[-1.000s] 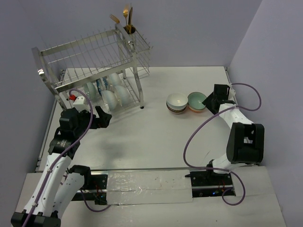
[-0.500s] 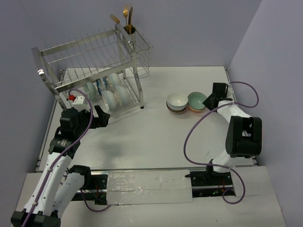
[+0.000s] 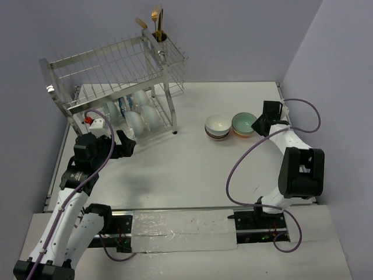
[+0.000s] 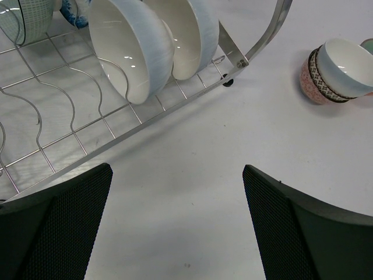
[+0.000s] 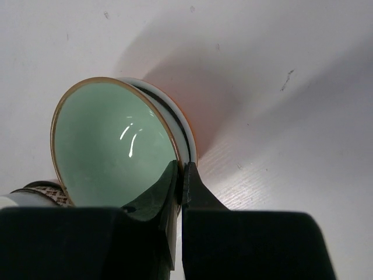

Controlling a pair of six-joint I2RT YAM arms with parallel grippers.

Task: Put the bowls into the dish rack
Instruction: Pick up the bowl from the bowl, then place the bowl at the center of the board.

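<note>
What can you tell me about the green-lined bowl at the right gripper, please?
The green-lined bowl looks like glossy ceramic: pale green inside, thin gold rim, white outside, stacked on another bowl with a dark band and orange. In the top view it is just right of a stacked white bowl. The right gripper pinches its rim, one finger inside, one outside.

The left arm is bent at the elbow, and the left gripper (image 4: pixel 175 175) is held well above the worktop with its fingers (image 4: pixel 58 221) spread wide. The right arm reaches forward, the right gripper (image 5: pixel 179 169) pinched onto the teal bowl (image 5: pixel 111 146) rim
</note>
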